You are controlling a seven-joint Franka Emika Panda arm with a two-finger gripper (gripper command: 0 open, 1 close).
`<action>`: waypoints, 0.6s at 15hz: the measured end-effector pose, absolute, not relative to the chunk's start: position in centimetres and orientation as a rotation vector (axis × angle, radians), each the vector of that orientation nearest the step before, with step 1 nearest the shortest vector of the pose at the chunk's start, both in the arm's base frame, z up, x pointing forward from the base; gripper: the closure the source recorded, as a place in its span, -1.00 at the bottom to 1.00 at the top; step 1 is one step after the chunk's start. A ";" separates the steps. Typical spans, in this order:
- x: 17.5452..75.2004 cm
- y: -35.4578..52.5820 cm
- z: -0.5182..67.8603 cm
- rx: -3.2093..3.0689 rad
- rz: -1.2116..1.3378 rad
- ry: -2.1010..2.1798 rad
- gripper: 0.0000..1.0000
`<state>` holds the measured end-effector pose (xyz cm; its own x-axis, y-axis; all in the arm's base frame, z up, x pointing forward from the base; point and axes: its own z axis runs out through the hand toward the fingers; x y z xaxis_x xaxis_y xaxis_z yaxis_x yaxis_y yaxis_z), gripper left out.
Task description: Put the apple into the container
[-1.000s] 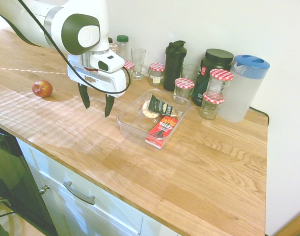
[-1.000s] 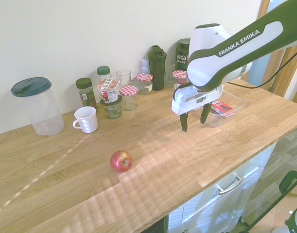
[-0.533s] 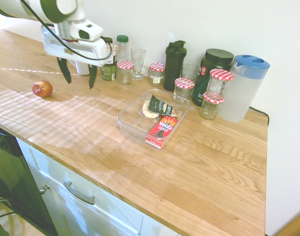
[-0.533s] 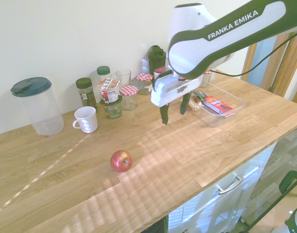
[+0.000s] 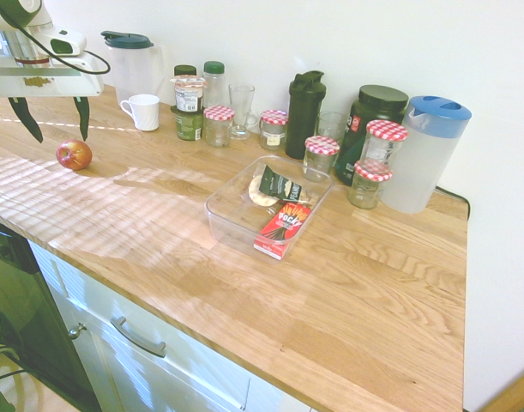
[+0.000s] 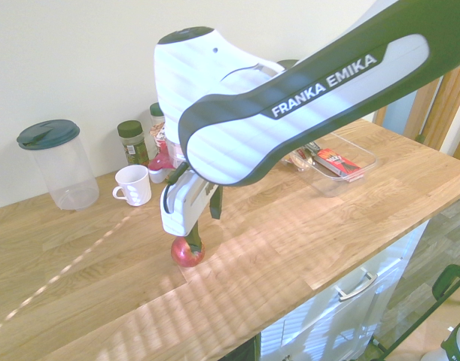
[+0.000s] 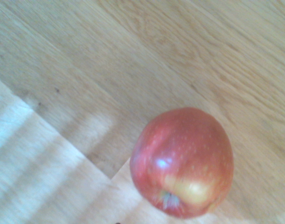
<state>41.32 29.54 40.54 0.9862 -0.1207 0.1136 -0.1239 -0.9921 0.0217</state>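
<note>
The claw [image 5: 53,124] hangs above the worktop [image 5: 159,215], pointing straight down, its two dark fingers [image 5: 26,118] spread wide with nothing between them. In the first exterior view it holds above and slightly behind the apple [image 5: 74,154], clear of it. In the second exterior view one fingertip overlaps the top of the apple [image 6: 186,254]; contact cannot be confirmed from that angle.

The apple rests on the bare wood. The wrist view shows it from above, red with a yellowish patch [image 7: 182,162], lying at the edge of a bright band of sunlight.

The container [image 5: 230,215] stands well apart from the apple, further along the worktop toward the wall. It holds a red Pocky box [image 5: 282,229] and a dark packet [image 5: 279,185].

Along the wall behind stand a white mug [image 5: 144,112], a clear canister with a dark lid [image 5: 131,64], several jars with red-checked lids [image 5: 319,155], a black shaker bottle [image 5: 304,103] and a blue-lidded pitcher [image 5: 426,154]. None of these touches the apple or the container, except that one checked-lid jar stands just beside the container's far rim.
</note>
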 end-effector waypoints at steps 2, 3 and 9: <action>42.3 30.2 38.7 3.105 0.161 -0.162 -1.00; 42.5 30.6 37.8 3.105 0.148 -0.149 -1.00; 43.4 31.8 34.6 3.094 0.138 -0.133 1.00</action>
<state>43.36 31.78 34.63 0.9923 -0.0840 0.0906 -0.0877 -0.9954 0.0374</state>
